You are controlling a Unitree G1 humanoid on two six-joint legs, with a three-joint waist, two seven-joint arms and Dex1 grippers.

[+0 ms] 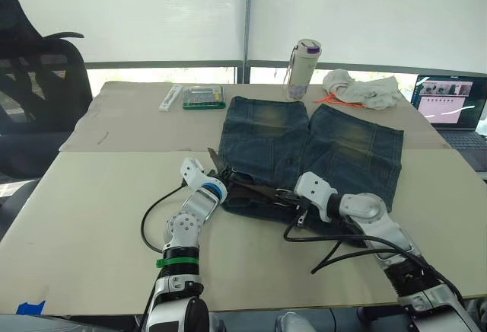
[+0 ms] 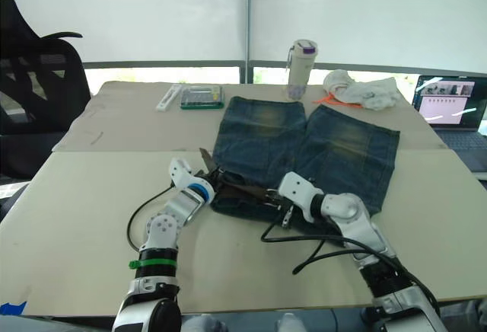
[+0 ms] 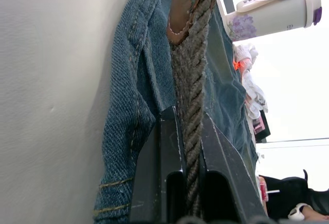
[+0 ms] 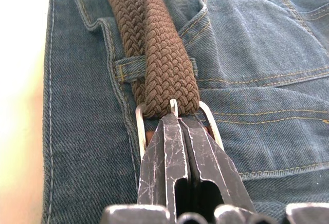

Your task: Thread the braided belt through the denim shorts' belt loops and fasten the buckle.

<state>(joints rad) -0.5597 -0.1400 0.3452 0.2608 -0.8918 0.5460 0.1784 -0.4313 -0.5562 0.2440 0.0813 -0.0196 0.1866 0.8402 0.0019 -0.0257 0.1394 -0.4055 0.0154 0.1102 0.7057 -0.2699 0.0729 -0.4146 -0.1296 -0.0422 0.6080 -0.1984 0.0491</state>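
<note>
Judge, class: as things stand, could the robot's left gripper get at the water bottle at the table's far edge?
Probably not. The left gripper is shut on the braided belt at the waistband of the denim shorts, while the water bottle stands beyond the shorts' far end, likely past its reach.

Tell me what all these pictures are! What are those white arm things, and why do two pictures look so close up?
The white arms belong to a robot. Two pictures come from cameras in its head, looking down at a table. The two close-up ones come from cameras on its wrists.

On the table lie blue denim shorts. Across their waistband runs a brown braided belt. The left hand pinches the belt's strap between its two black fingers. The right hand has its fingers closed at the silver buckle, beside a belt loop.

Farther back stand a bottle, a white cloth, a green box and a laptop. A black chair waits on the left.
</note>
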